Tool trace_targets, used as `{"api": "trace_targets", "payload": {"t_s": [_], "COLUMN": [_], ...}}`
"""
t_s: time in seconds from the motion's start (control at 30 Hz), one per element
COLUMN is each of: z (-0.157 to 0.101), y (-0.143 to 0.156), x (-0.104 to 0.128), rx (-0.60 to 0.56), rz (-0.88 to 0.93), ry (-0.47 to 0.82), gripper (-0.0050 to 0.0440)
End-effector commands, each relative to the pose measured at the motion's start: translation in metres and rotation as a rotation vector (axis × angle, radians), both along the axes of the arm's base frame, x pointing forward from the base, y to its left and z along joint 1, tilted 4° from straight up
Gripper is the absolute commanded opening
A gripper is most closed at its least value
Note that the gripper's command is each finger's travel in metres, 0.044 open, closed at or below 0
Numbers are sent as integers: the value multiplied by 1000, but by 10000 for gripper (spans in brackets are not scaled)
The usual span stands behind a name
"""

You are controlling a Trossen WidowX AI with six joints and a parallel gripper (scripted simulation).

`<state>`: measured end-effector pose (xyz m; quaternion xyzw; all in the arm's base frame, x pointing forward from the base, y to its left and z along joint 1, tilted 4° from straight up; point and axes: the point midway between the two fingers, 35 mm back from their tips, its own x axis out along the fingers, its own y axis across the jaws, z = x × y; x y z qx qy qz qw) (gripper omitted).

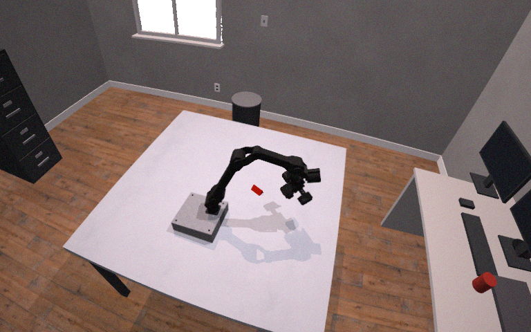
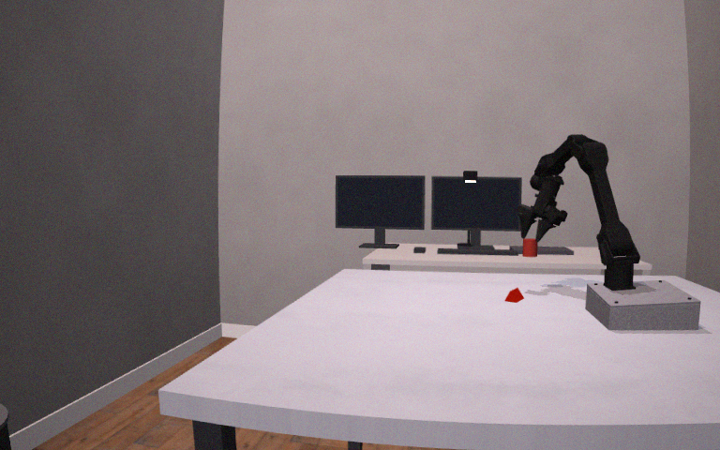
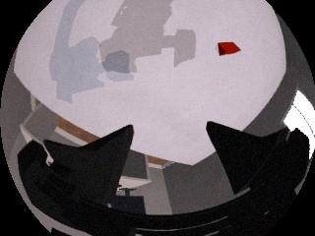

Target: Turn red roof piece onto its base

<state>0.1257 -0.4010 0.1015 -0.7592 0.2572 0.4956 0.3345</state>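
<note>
A grey-walled office room with a wood floor holds a white table [image 1: 156,250], on which the arm's grey base block [image 1: 184,223] stands; a side desk [image 2: 403,258] beyond carries two monitors [image 2: 379,202] and a red cylinder [image 2: 529,247]. The gripper [image 1: 296,194] hangs high above the table with its fingers spread nearly to their full range and nothing between them, as the wrist view confirms by the bare gap between the two dark fingertips. The red roof piece [image 1: 256,189] lies on the table between the base block and the gripper, well below the tool and offset back toward the arm's base; in the wrist view it appears small, toward the upper right. Its long axis seems to run obliquely to the arm's reach, though which face touches the table cannot be told. The coming approach would likely require drawing the gripper inward and down.
</note>
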Motion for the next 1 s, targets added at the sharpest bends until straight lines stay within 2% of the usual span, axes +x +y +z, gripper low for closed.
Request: {"api": "trace_targets", "payload": {"t_s": [0.0, 0.53, 0.57, 0.63, 0.97], "z": [10, 10, 10, 10, 6], "y": [-2, -2, -2, 0, 18], "x": [0, 0, 0, 1, 18], "rx": [-28, -28, -28, -27, -59], "rz": [0, 0, 0, 1, 25], "ry": [-5, -5, -5, -4, 3], "gripper": [400, 400, 440, 440, 440]}}
